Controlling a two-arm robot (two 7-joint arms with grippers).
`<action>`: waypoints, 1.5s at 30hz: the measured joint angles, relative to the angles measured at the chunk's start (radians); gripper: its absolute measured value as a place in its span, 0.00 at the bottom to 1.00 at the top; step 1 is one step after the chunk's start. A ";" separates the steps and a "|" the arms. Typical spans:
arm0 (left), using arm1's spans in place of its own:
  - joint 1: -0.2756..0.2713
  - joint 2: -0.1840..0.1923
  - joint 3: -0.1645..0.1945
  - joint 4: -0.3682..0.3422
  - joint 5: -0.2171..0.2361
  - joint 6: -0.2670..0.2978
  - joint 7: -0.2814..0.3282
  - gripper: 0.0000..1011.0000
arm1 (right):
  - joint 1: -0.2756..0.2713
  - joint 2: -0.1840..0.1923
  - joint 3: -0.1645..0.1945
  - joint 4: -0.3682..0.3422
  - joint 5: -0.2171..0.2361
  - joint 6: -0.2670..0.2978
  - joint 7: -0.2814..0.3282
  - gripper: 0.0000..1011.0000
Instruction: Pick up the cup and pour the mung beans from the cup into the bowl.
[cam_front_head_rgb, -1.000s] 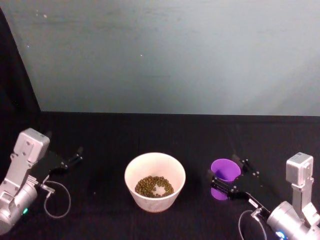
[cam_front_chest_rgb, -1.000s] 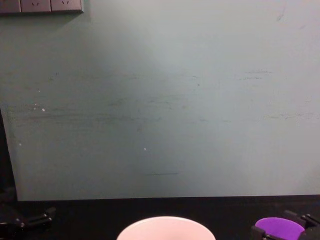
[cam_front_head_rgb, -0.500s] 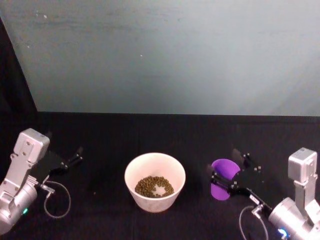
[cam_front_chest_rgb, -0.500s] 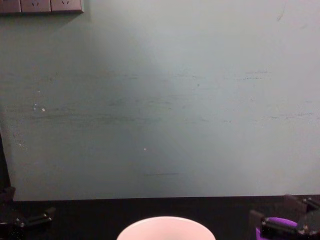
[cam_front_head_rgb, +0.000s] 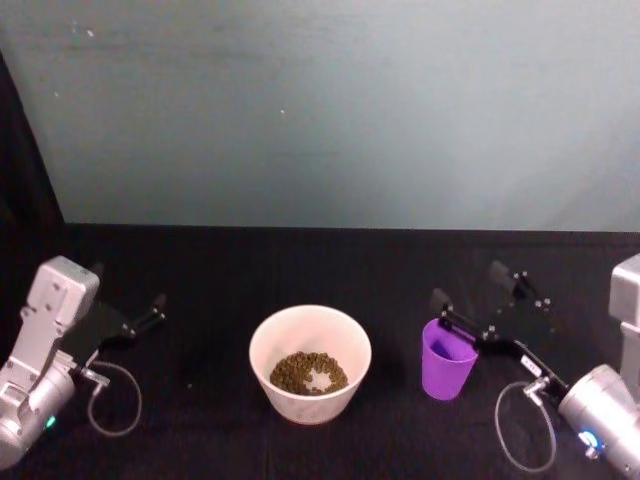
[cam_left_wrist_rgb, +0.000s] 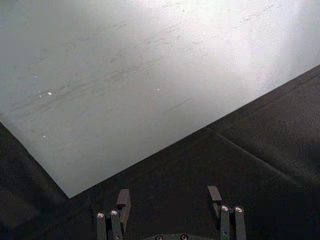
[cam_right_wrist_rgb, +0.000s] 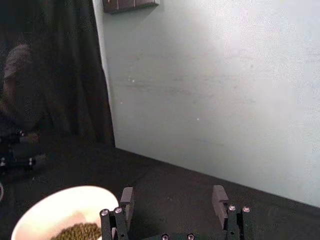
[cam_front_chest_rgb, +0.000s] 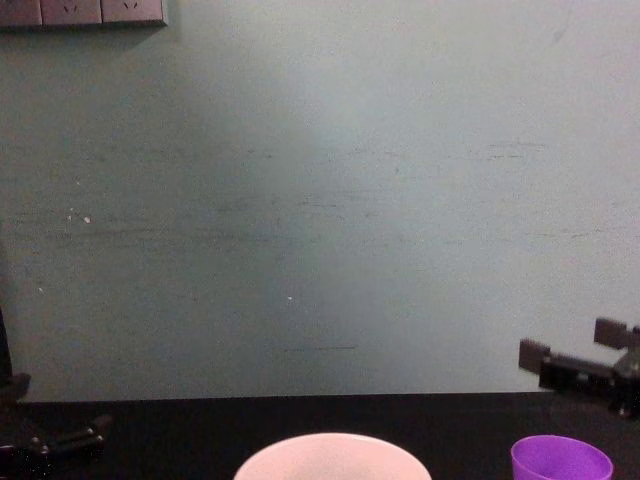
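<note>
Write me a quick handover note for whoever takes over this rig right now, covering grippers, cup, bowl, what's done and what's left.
Right gripper: open, holding nothing, raised above and just right of the cup.
Left gripper: open, parked low at the table's left side, away from the work.
Cup: upright on the black table, right of the bowl, apart from it. No beans visible inside.
Bowl: centre of the table, mung beans in its bottom.
Done: beans are in the bowl, cup is set down and released.
Left: nothing on the pour itself; probably just bring the right arm to rest.
</note>
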 joint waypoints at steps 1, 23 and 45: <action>0.000 0.000 0.000 0.000 0.000 0.000 0.000 0.99 | -0.004 0.001 0.003 -0.014 -0.001 0.006 -0.006 0.99; 0.000 0.000 0.000 0.000 0.000 0.000 0.000 0.99 | -0.115 -0.043 0.137 -0.221 -0.107 0.084 -0.210 0.99; 0.000 0.000 0.000 0.000 0.000 0.000 0.000 0.99 | -0.143 -0.051 0.180 -0.209 -0.116 0.038 -0.176 0.99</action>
